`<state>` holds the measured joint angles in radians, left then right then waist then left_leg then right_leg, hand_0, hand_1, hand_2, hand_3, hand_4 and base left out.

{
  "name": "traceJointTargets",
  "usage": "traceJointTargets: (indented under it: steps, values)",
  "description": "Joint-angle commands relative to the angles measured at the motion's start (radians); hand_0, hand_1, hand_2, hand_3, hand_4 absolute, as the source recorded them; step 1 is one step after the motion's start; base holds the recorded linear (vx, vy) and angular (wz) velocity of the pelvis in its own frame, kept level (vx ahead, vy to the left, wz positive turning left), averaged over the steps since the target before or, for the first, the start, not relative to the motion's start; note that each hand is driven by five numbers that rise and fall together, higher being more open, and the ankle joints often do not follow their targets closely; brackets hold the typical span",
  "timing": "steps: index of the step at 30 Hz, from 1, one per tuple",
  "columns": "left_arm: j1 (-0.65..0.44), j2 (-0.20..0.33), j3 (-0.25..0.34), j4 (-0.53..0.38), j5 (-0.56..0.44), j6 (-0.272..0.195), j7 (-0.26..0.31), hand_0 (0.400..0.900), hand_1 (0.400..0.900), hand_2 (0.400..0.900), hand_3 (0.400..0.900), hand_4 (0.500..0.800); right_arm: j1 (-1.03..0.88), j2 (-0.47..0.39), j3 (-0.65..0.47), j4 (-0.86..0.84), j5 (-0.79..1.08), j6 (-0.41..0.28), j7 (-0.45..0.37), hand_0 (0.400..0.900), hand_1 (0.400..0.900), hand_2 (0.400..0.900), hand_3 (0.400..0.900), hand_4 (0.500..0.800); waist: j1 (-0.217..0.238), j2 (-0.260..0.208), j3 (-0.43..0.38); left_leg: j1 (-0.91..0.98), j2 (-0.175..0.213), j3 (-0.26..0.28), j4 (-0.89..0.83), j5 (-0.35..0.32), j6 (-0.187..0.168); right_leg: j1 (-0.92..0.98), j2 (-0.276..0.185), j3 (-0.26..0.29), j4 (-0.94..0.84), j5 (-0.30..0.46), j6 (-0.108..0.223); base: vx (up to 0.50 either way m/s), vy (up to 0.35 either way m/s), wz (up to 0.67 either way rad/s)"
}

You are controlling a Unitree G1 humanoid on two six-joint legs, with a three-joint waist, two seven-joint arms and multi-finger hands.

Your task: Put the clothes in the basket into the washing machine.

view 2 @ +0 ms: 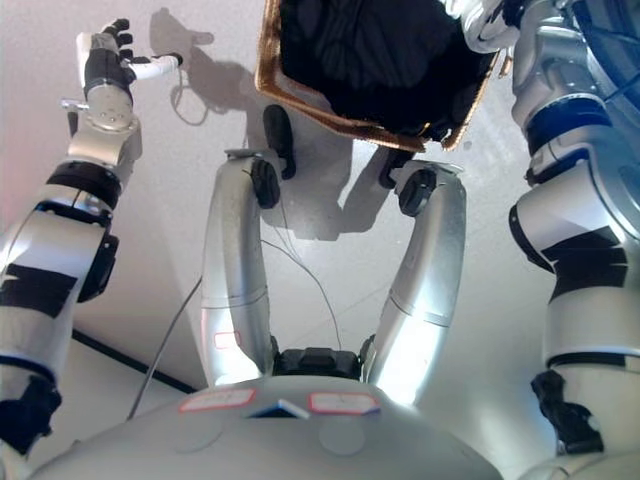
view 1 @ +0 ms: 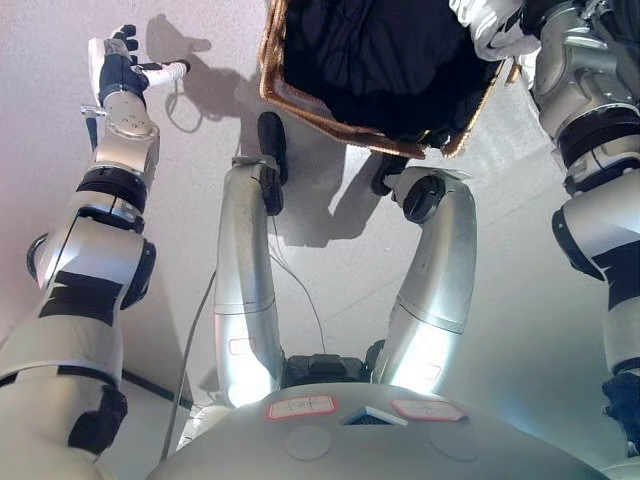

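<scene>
In the left eye view the wicker basket (view 1: 300, 95) sits on the pale floor (view 1: 180, 230) at the top of the frame, filled with dark clothes (view 1: 380, 50). The left hand (view 1: 125, 65) hovers well to the left of the basket, fingers spread loosely and holding nothing. The right hand (view 1: 490, 25) shows only as dark parts beside the white garment at the basket's right corner; whether it grips cloth or rim I cannot tell. In the right eye view the basket (view 2: 290, 90) and clothes (view 2: 370, 50) look the same, and the right hand (view 2: 480, 22) is just as cut off. Part of the washing machine is visible at the upper right edge. The risk I see: pulling one-handed at that corner could tip the basket or drag it rather than lift the clothes.
</scene>
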<state>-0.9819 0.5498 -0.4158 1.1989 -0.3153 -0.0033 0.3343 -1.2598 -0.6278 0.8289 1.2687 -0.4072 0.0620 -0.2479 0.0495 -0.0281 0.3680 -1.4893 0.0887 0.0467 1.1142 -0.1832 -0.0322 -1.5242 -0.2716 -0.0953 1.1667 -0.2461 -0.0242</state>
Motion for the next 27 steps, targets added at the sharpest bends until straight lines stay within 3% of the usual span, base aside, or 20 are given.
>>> traceJointTargets:
  steps: [1, 13, 14, 15, 16, 18, 19, 22, 27]
  values:
    - [0.161, -0.018, 0.083, 0.055, -0.005, -0.032, 0.044, 0.9, 0.9, 0.9, 0.9, 0.8, 0.14, -0.002, 0.021, 0.039, 0.068, 0.014, -0.034, 0.4, 0.4, 0.4, 0.4, 0.5, -0.047, 0.064, -0.19, 0.097, -0.026, -0.037, -0.1, -0.047, -0.029, 0.144, 0.061, -0.005, -0.142, 0.002, 0.083, 0.0, 0.0, 0.0]
    - [0.256, 0.027, 0.138, 0.074, 0.023, -0.05, 0.0, 0.9, 0.9, 0.9, 0.9, 0.8, 0.314, -0.041, -0.273, 0.046, 0.317, 0.002, -0.048, 0.4, 0.4, 0.4, 0.4, 0.5, -0.074, 0.06, -0.164, 0.593, -0.015, -0.001, -0.623, 0.123, -0.054, 0.636, 0.088, -0.033, -0.66, 0.191, 0.137, 0.07, 0.017, -0.1]
    - [0.281, 0.032, 0.152, 0.081, 0.026, -0.053, -0.009, 0.9, 0.9, 0.9, 0.9, 0.8, 0.352, -0.052, -0.372, 0.056, 0.425, -0.007, -0.06, 0.4, 0.4, 0.4, 0.4, 0.5, -0.084, 0.066, -0.168, 0.679, -0.017, 0.008, -0.714, 0.153, -0.057, 0.719, 0.095, -0.036, -0.76, 0.223, 0.148, 0.15, 0.038, -0.19]
    - [0.281, 0.032, 0.15, 0.081, 0.026, -0.053, -0.009, 0.9, 0.9, 0.9, 0.9, 0.8, 0.356, -0.052, -0.375, 0.053, 0.426, -0.007, -0.061, 0.4, 0.4, 0.4, 0.4, 0.5, -0.081, 0.064, -0.163, 0.691, -0.017, 0.009, -0.722, 0.157, -0.057, 0.73, 0.095, -0.036, -0.766, 0.226, 0.148, 0.09, 0.063, -0.23]
    - [0.298, 0.031, 0.167, 0.087, 0.025, -0.059, -0.018, 0.9, 0.9, 0.9, 0.9, 0.8, 0.395, -0.046, -0.482, 0.059, 0.543, -0.025, -0.082, 0.4, 0.4, 0.4, 0.4, 0.5, -0.088, 0.074, -0.158, 0.749, -0.023, 0.022, -0.802, 0.212, -0.05, 0.781, 0.095, -0.041, -0.848, 0.278, 0.149, 0.04, 0.065, -0.2]
    - [0.315, 0.029, 0.183, 0.095, 0.024, -0.063, -0.023, 0.9, 0.9, 0.9, 0.9, 0.8, 0.439, -0.036, -0.613, 0.054, 0.725, -0.064, -0.106, 0.4, 0.4, 0.4, 0.4, 0.5, -0.091, 0.088, -0.159, 0.815, -0.028, 0.036, -0.87, 0.231, -0.052, 0.837, 0.097, -0.035, -0.913, 0.298, 0.154, 0.09, 0.069, -0.21]
    - [0.315, 0.029, 0.182, 0.095, 0.024, -0.063, -0.023, 0.9, 0.9, 0.9, 0.9, 0.8, 0.441, -0.036, -0.615, 0.053, 0.725, -0.063, -0.107, 0.4, 0.4, 0.4, 0.4, 0.5, -0.089, 0.087, -0.158, 0.819, -0.028, 0.037, -0.873, 0.232, -0.052, 0.84, 0.097, -0.035, -0.915, 0.299, 0.154, 0.08, 0.039, -0.13]
    - [0.344, 0.007, 0.202, 0.098, 0.016, -0.071, -0.015, 0.9, 0.9, 0.9, 0.9, 0.8, 0.472, 0.004, -0.759, 0.031, 0.968, -0.134, -0.126, 0.4, 0.4, 0.4, 0.4, 0.5, -0.082, 0.112, -0.16, 0.881, -0.039, 0.058, -0.943, 0.254, -0.059, 0.891, 0.095, -0.029, -0.974, 0.317, 0.161, 0.09, 0.052, -0.16]
    - [0.299, -0.037, 0.174, 0.113, -0.006, -0.076, 0.006, 0.9, 0.9, 0.9, 0.9, 0.8, 0.408, 0.04, -0.832, 0.027, 1.22, -0.194, -0.111, 0.4, 0.4, 0.4, 0.4, 0.5, -0.067, 0.156, -0.159, 0.899, -0.04, 0.069, -0.979, 0.274, -0.063, 0.891, 0.09, -0.024, -0.984, 0.314, 0.157, 0.05, 0.01, -0.04]
